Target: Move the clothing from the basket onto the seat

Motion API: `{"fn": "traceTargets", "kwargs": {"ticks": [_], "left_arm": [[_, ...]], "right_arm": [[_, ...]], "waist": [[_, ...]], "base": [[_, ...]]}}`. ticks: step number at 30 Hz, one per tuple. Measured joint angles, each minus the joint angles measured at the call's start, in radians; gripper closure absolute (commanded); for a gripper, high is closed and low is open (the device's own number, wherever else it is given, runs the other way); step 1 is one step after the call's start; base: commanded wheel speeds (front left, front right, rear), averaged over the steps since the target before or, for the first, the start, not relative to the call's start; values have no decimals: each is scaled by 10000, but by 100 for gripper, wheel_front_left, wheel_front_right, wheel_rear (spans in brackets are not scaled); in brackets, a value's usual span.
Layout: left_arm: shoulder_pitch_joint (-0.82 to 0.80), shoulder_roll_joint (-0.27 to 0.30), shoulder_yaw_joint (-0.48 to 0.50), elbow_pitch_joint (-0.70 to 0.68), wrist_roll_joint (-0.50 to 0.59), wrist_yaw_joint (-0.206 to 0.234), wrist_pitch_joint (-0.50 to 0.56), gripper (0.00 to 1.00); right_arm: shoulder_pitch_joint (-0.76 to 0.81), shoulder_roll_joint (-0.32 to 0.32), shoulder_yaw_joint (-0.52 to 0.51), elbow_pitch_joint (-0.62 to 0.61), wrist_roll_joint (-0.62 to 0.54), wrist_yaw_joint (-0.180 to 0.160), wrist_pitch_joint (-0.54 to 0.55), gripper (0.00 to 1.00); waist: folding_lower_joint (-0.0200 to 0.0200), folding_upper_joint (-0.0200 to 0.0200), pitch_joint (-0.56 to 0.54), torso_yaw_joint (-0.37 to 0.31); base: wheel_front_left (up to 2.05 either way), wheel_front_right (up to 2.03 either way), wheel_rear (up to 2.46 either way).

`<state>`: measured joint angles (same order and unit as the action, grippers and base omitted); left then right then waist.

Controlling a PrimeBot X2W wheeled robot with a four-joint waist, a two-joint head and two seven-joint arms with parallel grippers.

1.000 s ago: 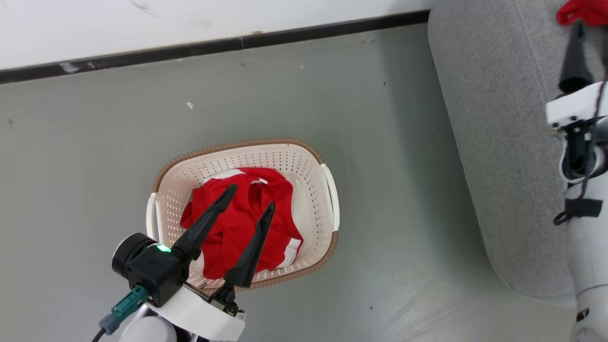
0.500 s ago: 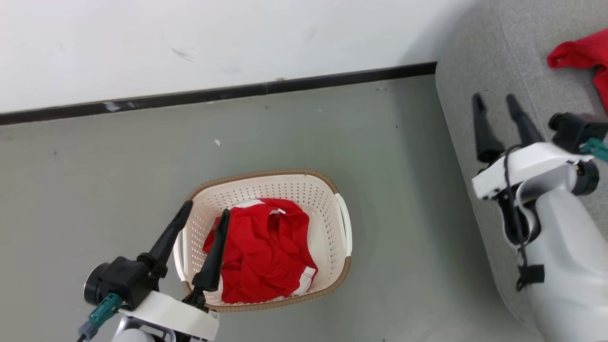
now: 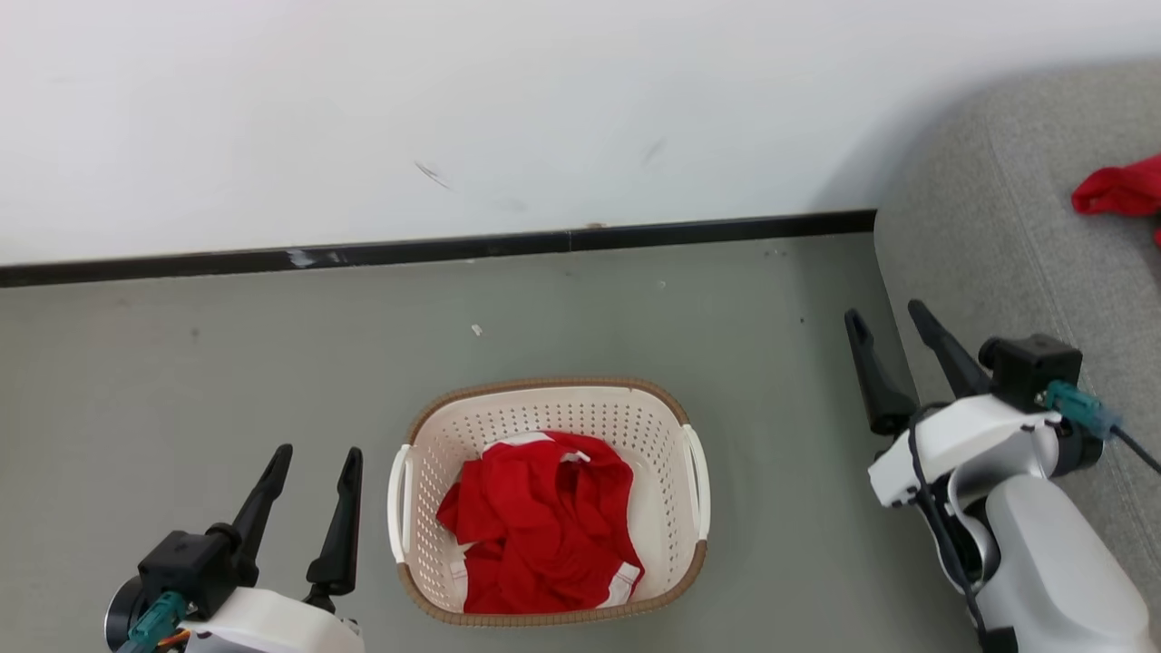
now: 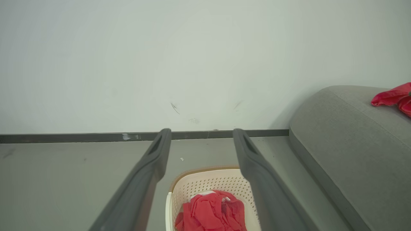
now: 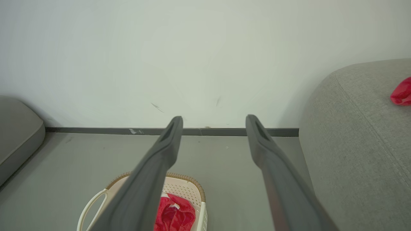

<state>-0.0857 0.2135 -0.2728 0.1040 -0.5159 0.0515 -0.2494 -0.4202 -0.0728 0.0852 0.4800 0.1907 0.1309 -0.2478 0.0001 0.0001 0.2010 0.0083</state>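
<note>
My left gripper (image 3: 317, 451) and right gripper (image 3: 884, 311) stand open and empty. Between them, an oval cream perforated basket (image 3: 544, 385) holds crumpled red clothing (image 3: 540, 535). Beside the right one, a grey upholstered seat (image 3: 998, 227) bears another red garment (image 3: 1120, 190).

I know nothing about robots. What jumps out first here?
Bright red clothing bunched in the cream laundry basket on the grey floor, mid-picture in the head view. Another red garment lies on the grey sofa at the right. The left claw and right claw flank the basket, both open and empty.
</note>
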Motion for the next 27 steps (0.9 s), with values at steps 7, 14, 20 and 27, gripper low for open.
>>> {"fn": "traceTargets", "kwargs": {"ticks": [7,14,20,27], "left_arm": [[216,-230,69,376,38,-109,0,0],[433,-334,73,681,178,-337,0,0],[640,-387,123,909,263,-539,0,0],[778,-483,253,997,332,-644,0,0]], "right_arm": [[1024,10,-140,-472,-190,0,0,0],[2036,52,-433,-832,-420,0,0,0],[2726,134,-529,-1141,-593,0,0,0],[3150,169,-527,-1386,-690,0,0,0]], "waist": [[0,0,-574,277],[0,0,-1114,449],[0,0,-1583,503],[0,0,-1924,485]], "base": [[0,0,0],[0,0,0],[0,0,0],[0,0,0]]}}
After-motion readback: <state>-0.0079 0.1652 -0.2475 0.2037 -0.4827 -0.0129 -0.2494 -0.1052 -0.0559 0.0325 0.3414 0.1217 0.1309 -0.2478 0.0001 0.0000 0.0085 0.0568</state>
